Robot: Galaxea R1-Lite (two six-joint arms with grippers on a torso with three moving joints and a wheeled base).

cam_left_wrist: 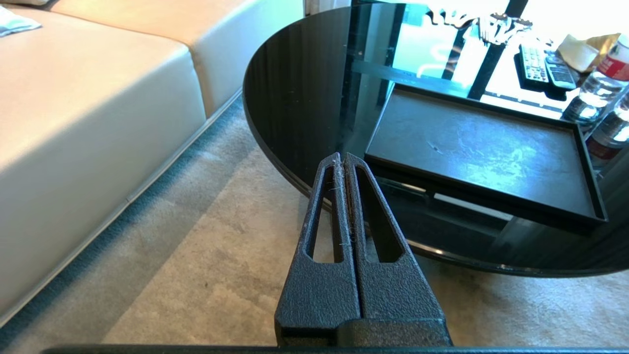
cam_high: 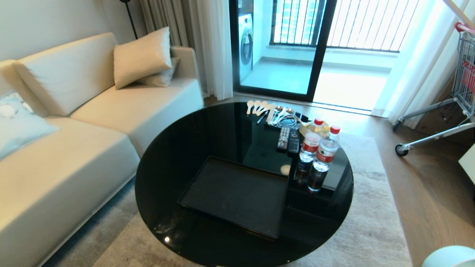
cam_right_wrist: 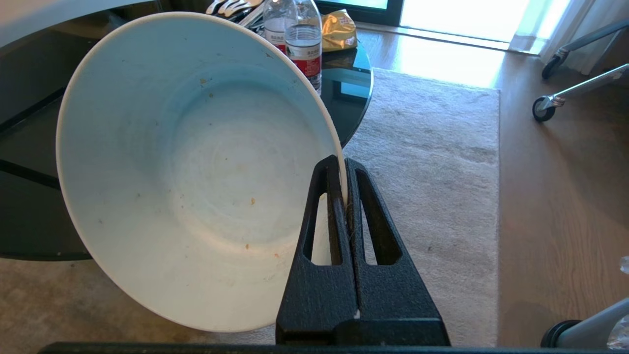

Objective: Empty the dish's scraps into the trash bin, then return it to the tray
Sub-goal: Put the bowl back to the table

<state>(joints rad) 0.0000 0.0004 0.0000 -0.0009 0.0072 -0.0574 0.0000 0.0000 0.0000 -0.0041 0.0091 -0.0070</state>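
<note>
My right gripper (cam_right_wrist: 342, 164) is shut on the rim of the dish (cam_right_wrist: 196, 172), a pale round dish tipped on its side over the carpet beside the table. Its inside faces the wrist camera and carries only a few tiny orange specks; no scraps lie in it. The black tray (cam_high: 237, 193) sits empty on the near half of the round black table (cam_high: 178, 148). In the left wrist view the tray (cam_left_wrist: 481, 147) lies just past my left gripper (cam_left_wrist: 342, 158), which is shut on nothing above the carpet at the table's edge. The trash bin is out of view.
Two water bottles (cam_high: 319, 155), two remotes (cam_high: 288, 140) and several spoons (cam_high: 259, 107) stand on the table's far right side. A cream sofa (cam_high: 74, 148) runs along the left. A wheeled cart (cam_high: 445, 111) stands at the right. Crinkled clear plastic (cam_right_wrist: 623, 265) shows at one edge.
</note>
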